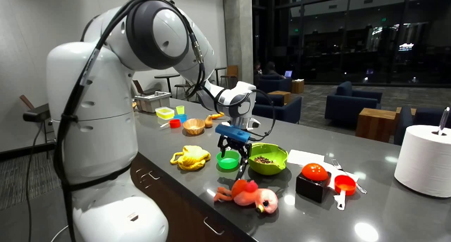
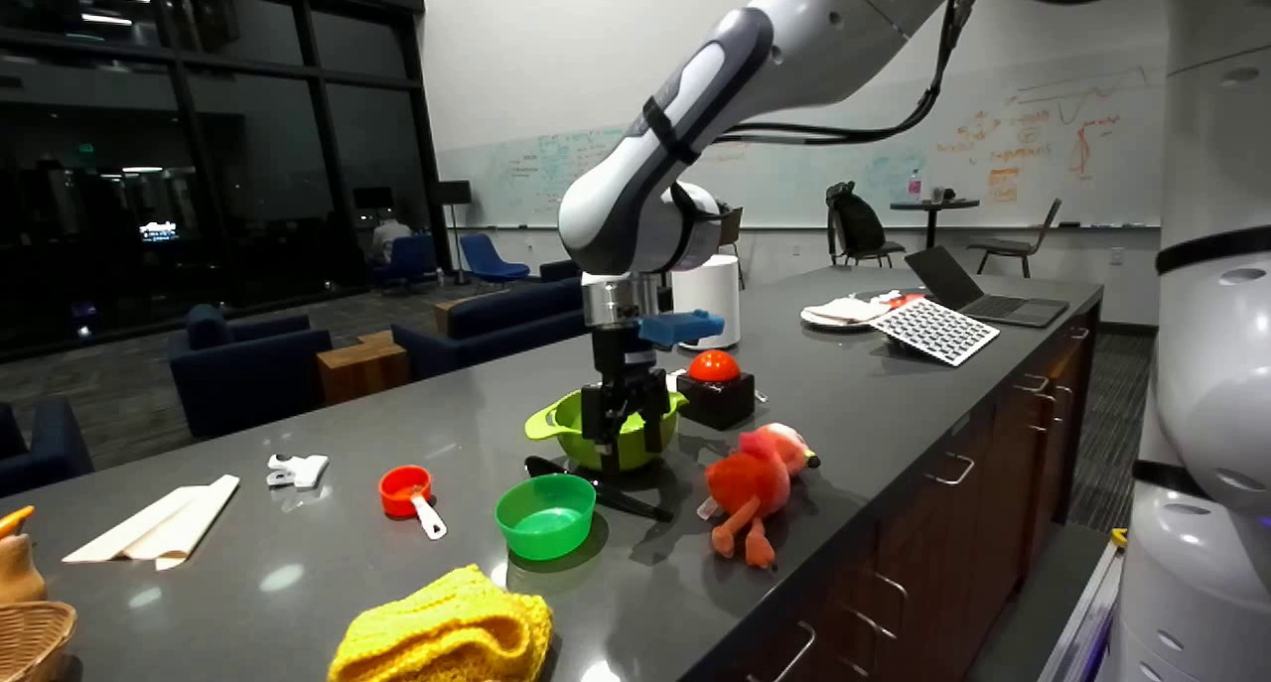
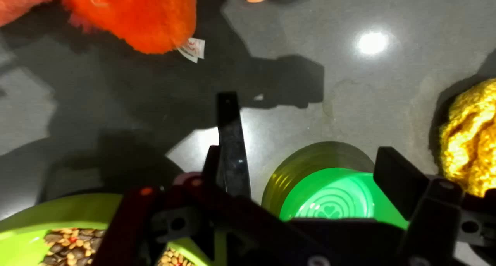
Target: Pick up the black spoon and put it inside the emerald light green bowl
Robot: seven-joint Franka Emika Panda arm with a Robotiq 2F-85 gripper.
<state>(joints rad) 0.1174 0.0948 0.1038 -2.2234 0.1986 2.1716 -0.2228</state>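
Observation:
The black spoon (image 2: 631,503) lies on the counter between the lime-green bowl and a small vivid-green cup. Its handle also shows in the wrist view (image 3: 234,153) and in an exterior view (image 1: 241,171). The emerald light green bowl (image 1: 270,169) holds mixed dry grains or beans; it also shows in an exterior view (image 2: 573,444) and at lower left in the wrist view (image 3: 73,208). My gripper (image 3: 302,157) is open, pointing down above the spoon and the cup. In the wrist view the spoon handle runs just right of the left finger; whether they touch is unclear.
The vivid-green cup (image 3: 333,192) appears between my fingers in the wrist view. A pink and orange flamingo toy (image 1: 252,196) lies near the counter's front edge. A yellow knitted cloth (image 1: 192,158) and a black box with a red dome (image 1: 313,182) stand nearby.

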